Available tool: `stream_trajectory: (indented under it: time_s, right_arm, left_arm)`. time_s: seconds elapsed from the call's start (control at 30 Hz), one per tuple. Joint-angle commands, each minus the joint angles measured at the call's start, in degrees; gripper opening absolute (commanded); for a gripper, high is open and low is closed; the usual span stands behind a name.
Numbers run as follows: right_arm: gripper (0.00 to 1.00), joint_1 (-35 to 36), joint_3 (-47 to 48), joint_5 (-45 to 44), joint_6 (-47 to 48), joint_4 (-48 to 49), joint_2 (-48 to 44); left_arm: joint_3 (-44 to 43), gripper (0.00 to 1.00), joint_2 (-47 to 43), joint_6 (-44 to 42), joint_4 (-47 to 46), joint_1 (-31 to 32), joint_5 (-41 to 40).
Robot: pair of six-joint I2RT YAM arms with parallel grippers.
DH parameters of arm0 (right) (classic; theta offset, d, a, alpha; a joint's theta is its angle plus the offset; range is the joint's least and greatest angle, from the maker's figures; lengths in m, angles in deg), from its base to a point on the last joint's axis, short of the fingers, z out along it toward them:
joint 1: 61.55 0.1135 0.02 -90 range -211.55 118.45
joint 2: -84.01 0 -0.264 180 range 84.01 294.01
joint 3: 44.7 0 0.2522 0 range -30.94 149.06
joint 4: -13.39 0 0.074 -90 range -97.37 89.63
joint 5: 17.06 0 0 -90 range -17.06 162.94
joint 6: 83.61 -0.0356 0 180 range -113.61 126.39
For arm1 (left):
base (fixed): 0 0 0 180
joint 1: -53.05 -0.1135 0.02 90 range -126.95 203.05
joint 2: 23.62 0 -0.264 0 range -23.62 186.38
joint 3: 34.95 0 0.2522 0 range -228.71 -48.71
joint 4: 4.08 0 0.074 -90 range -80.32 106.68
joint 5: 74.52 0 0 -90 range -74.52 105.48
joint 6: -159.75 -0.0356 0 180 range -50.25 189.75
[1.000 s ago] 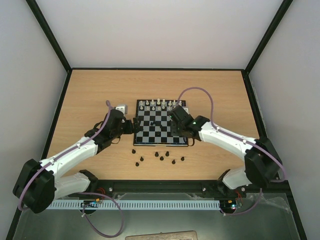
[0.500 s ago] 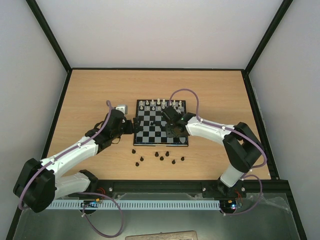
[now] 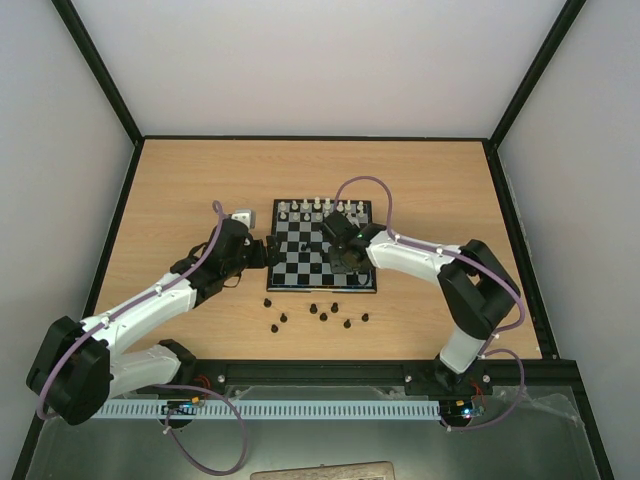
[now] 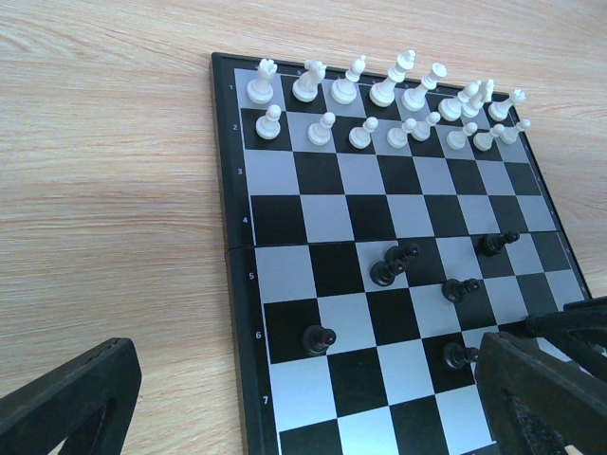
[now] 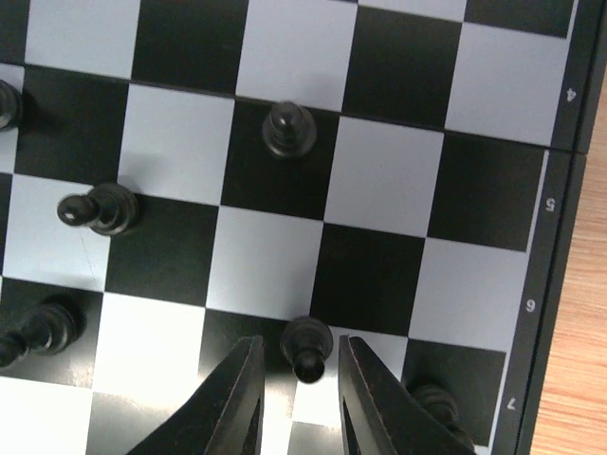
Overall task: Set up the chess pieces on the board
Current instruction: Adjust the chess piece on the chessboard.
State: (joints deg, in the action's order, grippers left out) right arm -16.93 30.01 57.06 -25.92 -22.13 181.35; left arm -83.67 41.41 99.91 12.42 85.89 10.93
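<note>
Black chess pieces (image 3: 323,316), eight off the board (image 4: 245,313); right fingers (image 5: 237,408) narrowly straddle one pawn (image 5: 305,349), left fingers (image 4: 66,398) wide, empty.

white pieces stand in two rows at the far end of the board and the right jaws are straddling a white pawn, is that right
Not quite: the pawn between the right jaws is black, not white, as the right wrist view shows. The white pieces do stand in two rows at the far end of the board.

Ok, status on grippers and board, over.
Left gripper open, beside board. Right gripper straddling black pawn, not yet clamped. Another black piece crowds one finger. More black pieces off board.
</note>
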Motion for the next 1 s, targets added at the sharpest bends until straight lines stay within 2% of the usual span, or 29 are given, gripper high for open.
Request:
stream_trajectory:
  time_s: [0.0,0.2,0.53,0.97]
  right_arm:
    - [0.22,-0.2,2.5,-1.9,0.7,-2.1,2.3]
    - [0.22,-0.6,2.8,-2.0,0.9,-2.1,3.0]
    - [0.08,-0.7,1.8,-1.5,0.9,-2.6,2.1]
    - [0.06,-0.6,-2.9,-0.2,-0.1,-3.0,-2.7]
  left_arm:
    - [-1.3,0.99,0.0,-0.4,0.6,0.3,-0.6]
    - [-1.4,1.00,-0.3,-0.4,0.6,0.4,-0.5]
    - [-1.3,1.00,-0.3,-0.4,0.5,0.5,-0.5]
    - [-1.3,1.00,-0.3,-0.4,0.5,0.6,-0.6]
